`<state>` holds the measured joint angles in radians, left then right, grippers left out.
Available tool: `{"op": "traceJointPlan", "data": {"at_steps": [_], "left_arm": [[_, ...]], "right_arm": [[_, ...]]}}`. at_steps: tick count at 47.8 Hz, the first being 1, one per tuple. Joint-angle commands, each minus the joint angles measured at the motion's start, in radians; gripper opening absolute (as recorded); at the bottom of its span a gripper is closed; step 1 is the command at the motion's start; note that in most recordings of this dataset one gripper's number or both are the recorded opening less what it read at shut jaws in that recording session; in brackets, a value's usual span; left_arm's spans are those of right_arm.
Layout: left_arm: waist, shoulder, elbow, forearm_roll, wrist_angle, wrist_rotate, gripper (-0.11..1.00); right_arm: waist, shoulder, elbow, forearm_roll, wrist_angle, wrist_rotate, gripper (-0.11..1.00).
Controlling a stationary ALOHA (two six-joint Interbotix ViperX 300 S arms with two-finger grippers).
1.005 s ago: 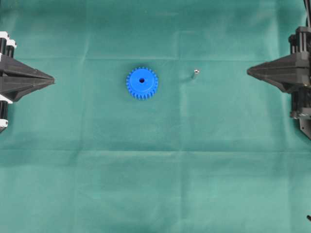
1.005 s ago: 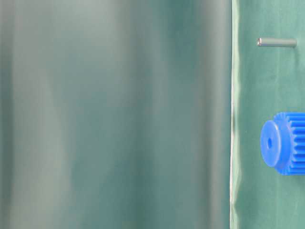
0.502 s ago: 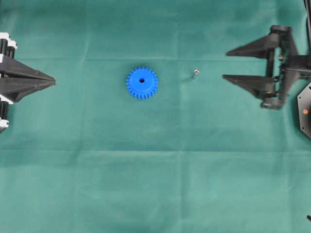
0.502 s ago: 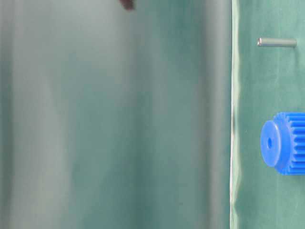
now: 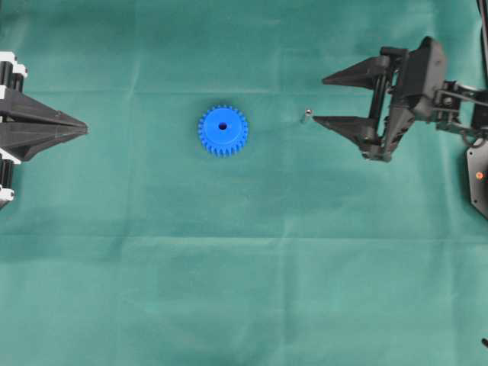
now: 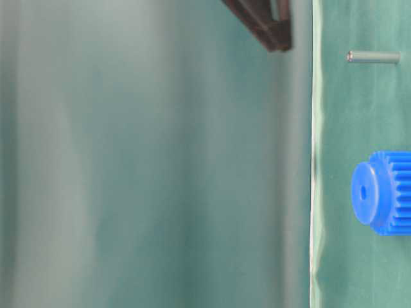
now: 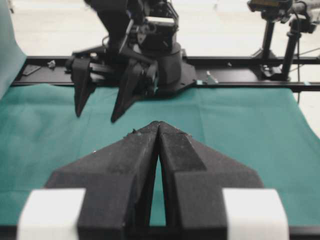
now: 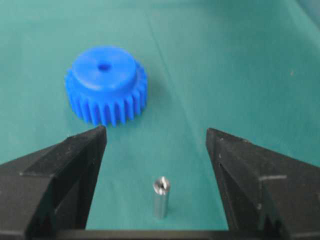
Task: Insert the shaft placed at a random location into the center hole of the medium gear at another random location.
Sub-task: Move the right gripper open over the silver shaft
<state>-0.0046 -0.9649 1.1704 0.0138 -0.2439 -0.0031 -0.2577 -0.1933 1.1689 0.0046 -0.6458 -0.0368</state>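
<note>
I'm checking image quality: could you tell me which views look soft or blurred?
Table-level view: a large blurred green expanse fills the left, while the shaft and gear stay fairly sharp. Right wrist view: gear slightly soft. Left wrist view: left gripper soft.

No legible text or labels, seemingly, on anything.

Shaft [image 6: 373, 57] apart from gear [image 6: 383, 192] (finger [image 6: 263, 22] above).
</note>
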Motion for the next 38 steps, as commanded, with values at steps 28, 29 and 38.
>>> {"op": "traceJointPlan", "data": {"at_steps": [28,29,38], "left_arm": [[-0.002,0.009,-0.021,0.002,-0.005,0.000,0.00],[-0.002,0.009,-0.021,0.002,-0.005,0.000,0.00],[-0.002,0.009,-0.021,0.003,-0.005,0.000,0.00]], "right_arm": [[-0.015,0.268,-0.043,0.029,-0.175,-0.015,0.82],[-0.015,0.268,-0.043,0.029,-0.175,-0.015,0.82],[-0.015,0.276,-0.048,0.029,-0.175,-0.015,0.77]]}}
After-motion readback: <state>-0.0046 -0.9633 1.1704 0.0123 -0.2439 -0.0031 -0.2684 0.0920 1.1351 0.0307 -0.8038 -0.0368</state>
